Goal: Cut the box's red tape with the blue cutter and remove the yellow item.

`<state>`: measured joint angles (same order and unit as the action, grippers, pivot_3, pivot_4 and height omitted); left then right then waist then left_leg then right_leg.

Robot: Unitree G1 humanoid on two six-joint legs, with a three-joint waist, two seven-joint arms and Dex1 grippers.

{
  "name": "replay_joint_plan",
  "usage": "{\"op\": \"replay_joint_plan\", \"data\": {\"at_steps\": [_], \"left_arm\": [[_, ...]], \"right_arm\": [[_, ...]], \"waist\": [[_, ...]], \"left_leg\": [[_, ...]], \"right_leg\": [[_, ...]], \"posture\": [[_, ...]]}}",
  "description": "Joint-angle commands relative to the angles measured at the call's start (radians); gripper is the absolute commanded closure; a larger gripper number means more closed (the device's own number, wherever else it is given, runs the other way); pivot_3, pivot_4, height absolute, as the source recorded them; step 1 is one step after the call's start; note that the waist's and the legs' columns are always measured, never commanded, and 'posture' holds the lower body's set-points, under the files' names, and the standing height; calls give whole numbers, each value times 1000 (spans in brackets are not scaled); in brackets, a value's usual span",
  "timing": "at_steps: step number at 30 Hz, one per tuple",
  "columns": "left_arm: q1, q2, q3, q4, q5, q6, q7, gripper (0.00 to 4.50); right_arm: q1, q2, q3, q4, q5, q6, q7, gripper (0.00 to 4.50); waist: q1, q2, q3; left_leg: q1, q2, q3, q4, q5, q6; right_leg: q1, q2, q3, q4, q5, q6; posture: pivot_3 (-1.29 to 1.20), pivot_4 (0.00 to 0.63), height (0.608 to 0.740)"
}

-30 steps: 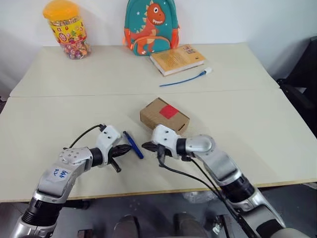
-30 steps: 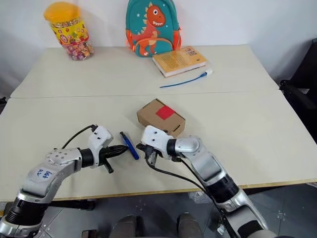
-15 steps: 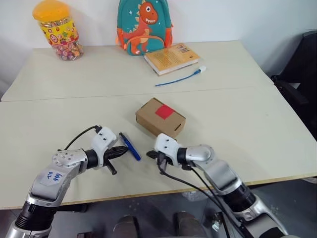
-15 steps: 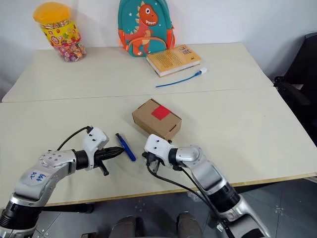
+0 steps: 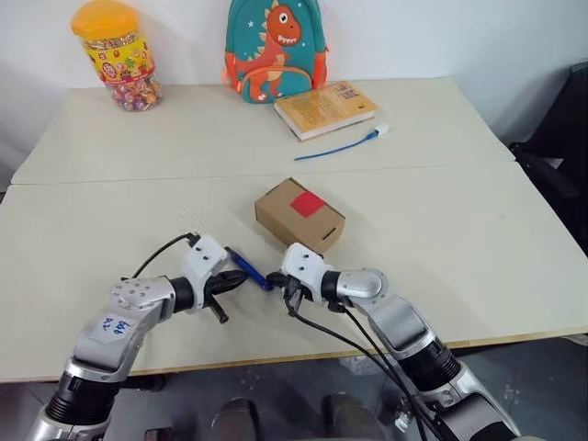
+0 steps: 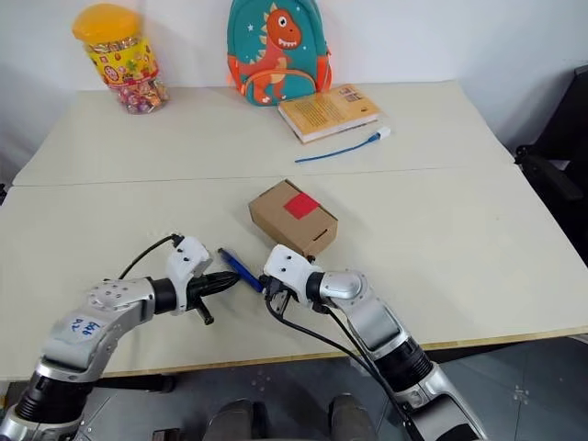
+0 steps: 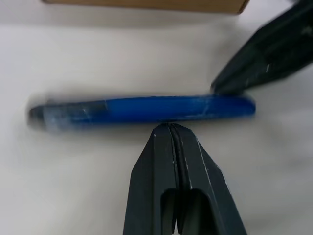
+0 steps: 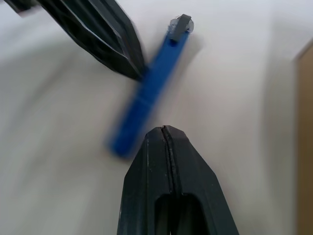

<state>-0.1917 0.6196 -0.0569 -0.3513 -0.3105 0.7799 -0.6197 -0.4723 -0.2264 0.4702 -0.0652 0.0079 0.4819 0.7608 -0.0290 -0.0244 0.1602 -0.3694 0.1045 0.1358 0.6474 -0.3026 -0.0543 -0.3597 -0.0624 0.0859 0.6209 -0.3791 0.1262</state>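
The box (image 5: 299, 217), brown cardboard with the red tape (image 5: 307, 204) on its top, lies mid-table. Just in front of it, flat on the table, is the blue cutter (image 5: 249, 269). My left gripper (image 7: 168, 128) is shut, its tip against the cutter's (image 7: 146, 108) long side. From the other side, my right gripper (image 8: 162, 129) is also shut, its tip at the near end of the cutter (image 8: 146, 98). Neither gripper holds anything. The yellow item is hidden.
At the back of the table stand a yellow-lidded candy jar (image 5: 115, 55), a dinosaur backpack (image 5: 278, 48) and a yellow-orange book (image 5: 329, 107), with a thin blue cable (image 5: 342, 147) beside the book. The table's front edge runs just below my arms.
The camera has shifted. My left gripper has closed in on the cutter from the left. My right gripper has sunk and come in to the cutter's near end.
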Motion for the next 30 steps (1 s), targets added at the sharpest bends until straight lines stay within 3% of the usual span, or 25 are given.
{"op": "replay_joint_plan", "data": {"at_steps": [1,12,19,24,27,30], "left_arm": [[29,-36,-79,4,1,45,6,4457],[64,-38,-47,-36,-6,47,13,4457],[131,6,30,-65,-42,4,-32,4457],[145,3,19,-72,-53,-33,-54,4457],[171,23,45,-73,-55,-58,-69,4457],[224,62,147,-60,-85,-118,-115,4457]], "right_arm": [[10,14,26,10,33,24,42,4500],[3,15,26,10,49,42,69,4500],[18,-110,15,-111,93,169,153,4500],[58,-203,-3,-174,122,197,180,4500],[108,-257,-63,-239,175,167,204,4500],[193,-305,-208,-321,281,53,256,4500]], "waist": [[0,0,0],[-3,0,0],[-6,0,0],[-1,0,0],[1,0,0],[0,-2,2]], "left_leg": [[0,0,0,0,0,0],[0,0,0,-1,-1,-1],[-1,2,3,-2,-3,-1],[-2,3,9,-1,-6,0],[-2,3,11,-1,-7,1],[-3,3,12,-1,-8,0]], "right_leg": [[0,0,0,0,0,0],[-1,0,0,0,0,0],[-3,0,-1,-1,0,0],[-7,0,0,-1,0,0],[-8,-1,0,-1,0,0],[-9,0,0,-3,0,0]], "posture": [[0,150,740],[0,150,740],[0,150,740],[0,150,740],[0,150,740],[0,150,740]]}}
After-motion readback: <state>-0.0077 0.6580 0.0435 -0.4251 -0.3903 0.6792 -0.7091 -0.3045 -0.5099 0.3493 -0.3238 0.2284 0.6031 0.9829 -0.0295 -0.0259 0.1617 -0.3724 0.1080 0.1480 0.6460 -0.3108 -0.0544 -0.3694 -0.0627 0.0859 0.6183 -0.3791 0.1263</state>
